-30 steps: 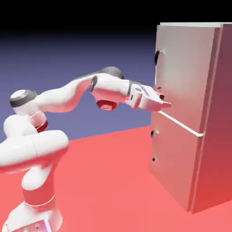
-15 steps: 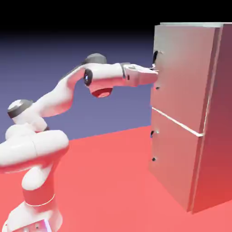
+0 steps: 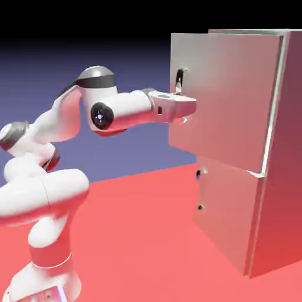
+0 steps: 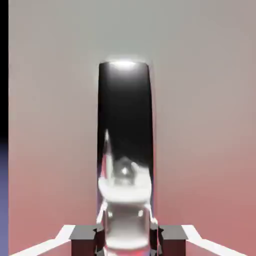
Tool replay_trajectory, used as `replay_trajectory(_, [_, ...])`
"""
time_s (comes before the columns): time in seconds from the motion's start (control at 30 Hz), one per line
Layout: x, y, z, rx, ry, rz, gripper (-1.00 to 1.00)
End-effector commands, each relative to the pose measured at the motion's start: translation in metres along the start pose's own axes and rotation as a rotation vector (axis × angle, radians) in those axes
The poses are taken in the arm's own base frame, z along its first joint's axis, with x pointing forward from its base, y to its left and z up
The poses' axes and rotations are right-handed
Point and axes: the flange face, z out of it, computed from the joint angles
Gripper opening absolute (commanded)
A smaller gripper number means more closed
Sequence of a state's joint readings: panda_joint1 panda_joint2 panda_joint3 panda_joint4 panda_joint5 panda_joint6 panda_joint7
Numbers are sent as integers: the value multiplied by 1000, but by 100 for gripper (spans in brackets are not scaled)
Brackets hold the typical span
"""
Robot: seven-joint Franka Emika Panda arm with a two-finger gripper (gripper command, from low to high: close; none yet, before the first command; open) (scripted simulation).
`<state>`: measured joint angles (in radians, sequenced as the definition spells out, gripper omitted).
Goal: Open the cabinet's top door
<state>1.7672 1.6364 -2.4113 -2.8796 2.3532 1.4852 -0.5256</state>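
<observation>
Grey-beige, the top door (image 3: 227, 100) hangs partly open at the upper part of the cabinet (image 3: 289, 177), swung out toward the arm (image 3: 127, 112); its dark handle (image 4: 125, 110) is clamped between the fingertips of the gripper (image 4: 126, 240), and the lower door (image 3: 227, 206) below sits closed, above the red floor (image 3: 141, 236)

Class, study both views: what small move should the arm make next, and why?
Probably keep drawing the top door further outward along its swing, grip held. The end effector is closed on the dark handle, and the door already stands ajar, its free edge out past the lower door.
</observation>
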Motion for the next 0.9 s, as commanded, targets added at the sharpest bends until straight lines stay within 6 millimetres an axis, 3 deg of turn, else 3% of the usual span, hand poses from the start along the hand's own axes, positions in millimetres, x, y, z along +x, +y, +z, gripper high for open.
replay_trajectory(0.0, [2,2,-6,15,-15,0,-100])
replay_trajectory(0.5, [48,48,-82,254,-254,0,-100])
replay_trajectory(0.87, [94,94,-124,437,-437,0,-100])
